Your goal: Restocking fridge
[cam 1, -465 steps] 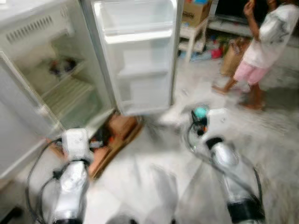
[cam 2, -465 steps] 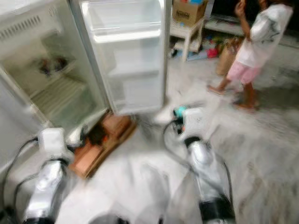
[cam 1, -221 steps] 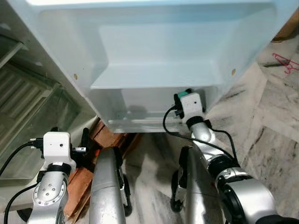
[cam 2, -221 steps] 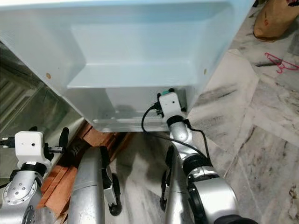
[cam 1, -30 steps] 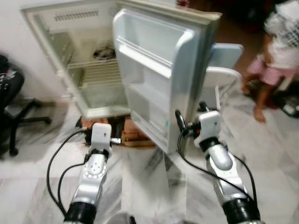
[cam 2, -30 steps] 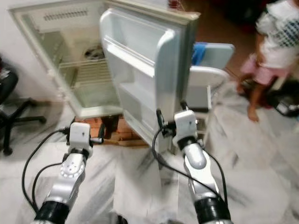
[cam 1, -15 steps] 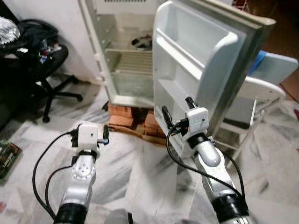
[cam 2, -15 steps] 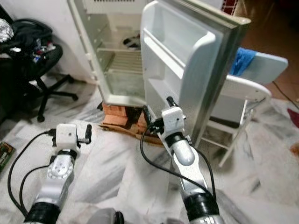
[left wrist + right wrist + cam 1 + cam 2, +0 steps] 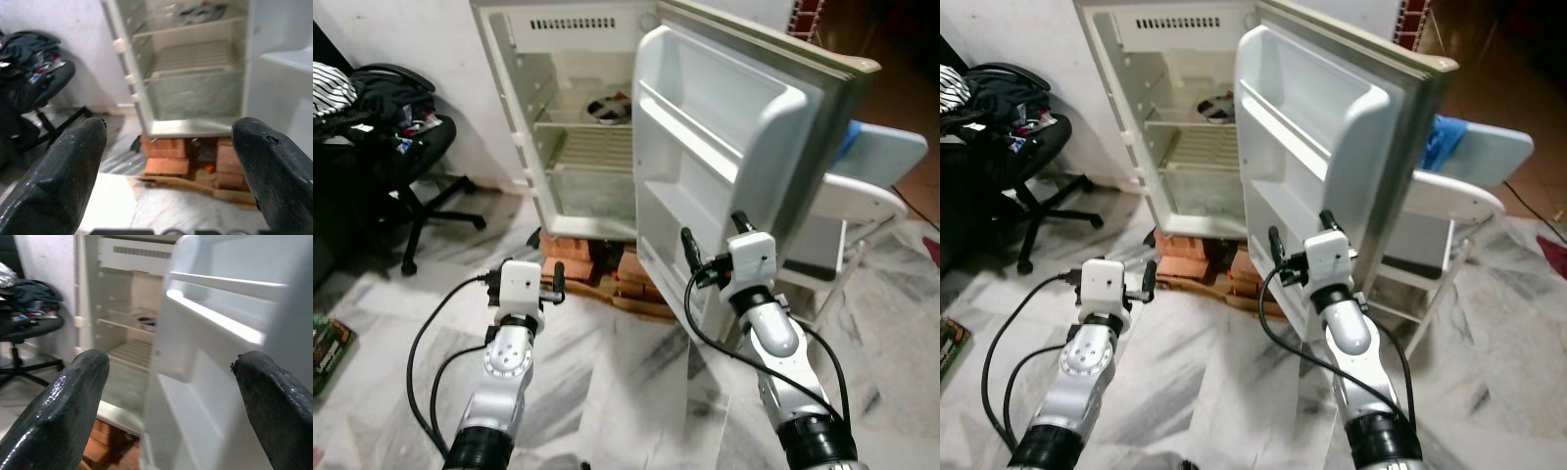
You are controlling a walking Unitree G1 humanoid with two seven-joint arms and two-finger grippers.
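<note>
Black office chair (image 9: 396, 157) at far left, on a wheeled star base, heaped with dark clothes and a striped cloth (image 9: 333, 76) on top

White folding chair (image 9: 1449, 211) at right, just behind the open door, with a blue cloth (image 9: 1442, 132) draped on its back

Red bricks (image 9: 570, 255) stacked on the floor at the far centre, flat brown cardboard (image 9: 181, 185) lying on the floor just in front of them

Floor (image 9: 626, 372) is white marble with grey veins

Dark green book or packet (image 9: 327, 343) on the floor at near left, label too small to read

White wall (image 9: 421, 39) at far left

Reddish floor (image 9: 1503, 88) at far right
</note>
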